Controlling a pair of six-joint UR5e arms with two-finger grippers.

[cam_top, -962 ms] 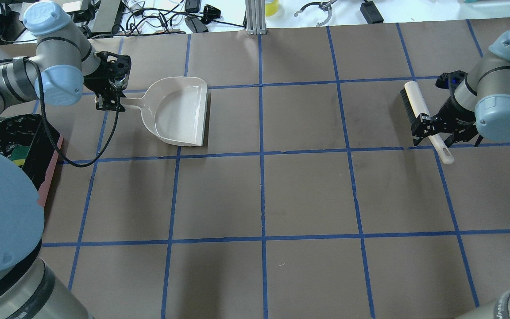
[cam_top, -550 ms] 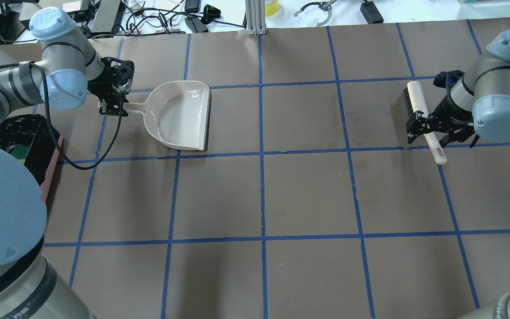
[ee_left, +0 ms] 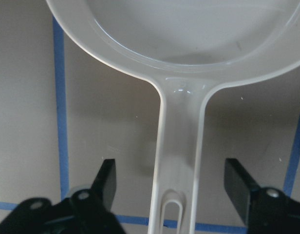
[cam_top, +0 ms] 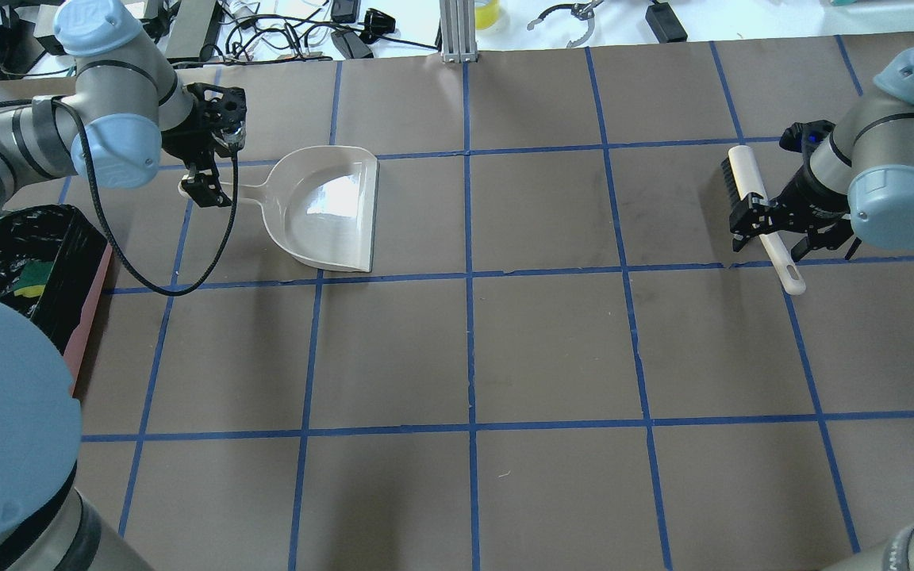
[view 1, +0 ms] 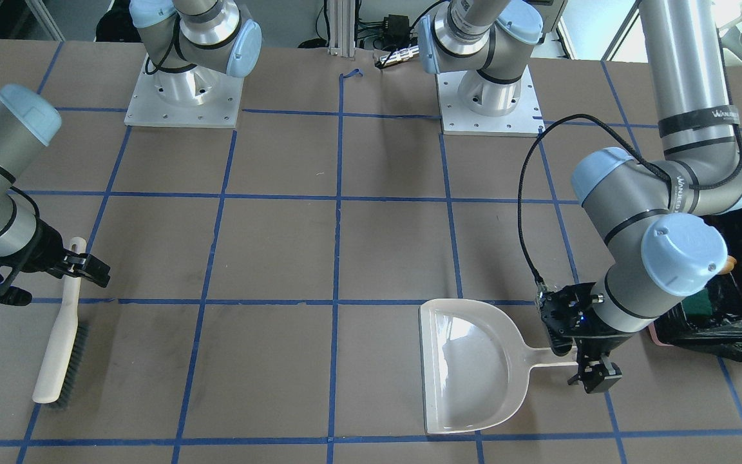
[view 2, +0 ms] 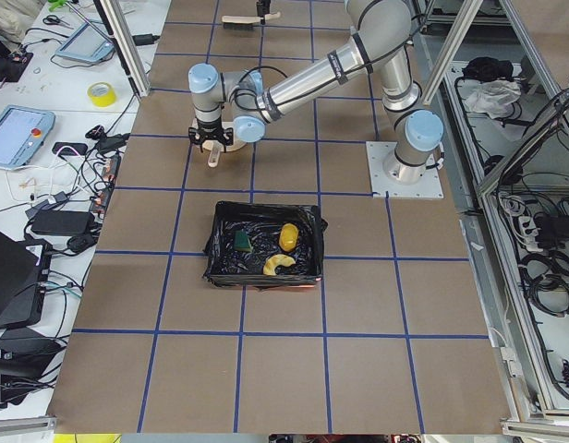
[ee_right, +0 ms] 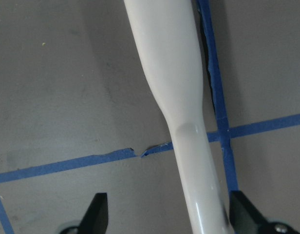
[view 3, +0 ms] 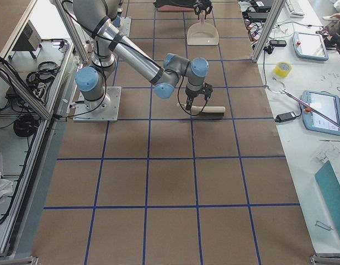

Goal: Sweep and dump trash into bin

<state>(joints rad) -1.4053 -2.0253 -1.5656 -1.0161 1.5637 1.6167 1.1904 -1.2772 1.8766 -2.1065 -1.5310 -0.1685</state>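
The three trash items lie inside the bin (view 2: 217,251): a yellow-brown lump (view 2: 289,237), a pastry ring (view 2: 278,264) and the sponge (view 2: 243,242). The bin (cam_top: 84,329) sits at the table's left edge, and the sponge (cam_top: 28,286) shows in it. The pale dustpan (cam_top: 330,206) lies empty on the table. My left gripper (cam_top: 207,186) is open, its fingers either side of the dustpan handle (ee_left: 177,146). My right gripper (cam_top: 778,238) is open astride the cream brush (cam_top: 746,186), whose handle (ee_right: 169,63) lies on the table.
Blue tape lines grid the brown table. Cables and gear lie beyond the far edge (cam_top: 282,32). A metal post (cam_top: 457,32) stands at the far middle. The two arm bases (view 1: 184,96) stand on the robot's side.
The left wrist has turned over the dustpan handle, and the dustpan has shifted slightly right. The right gripper and the brush have shifted a little.
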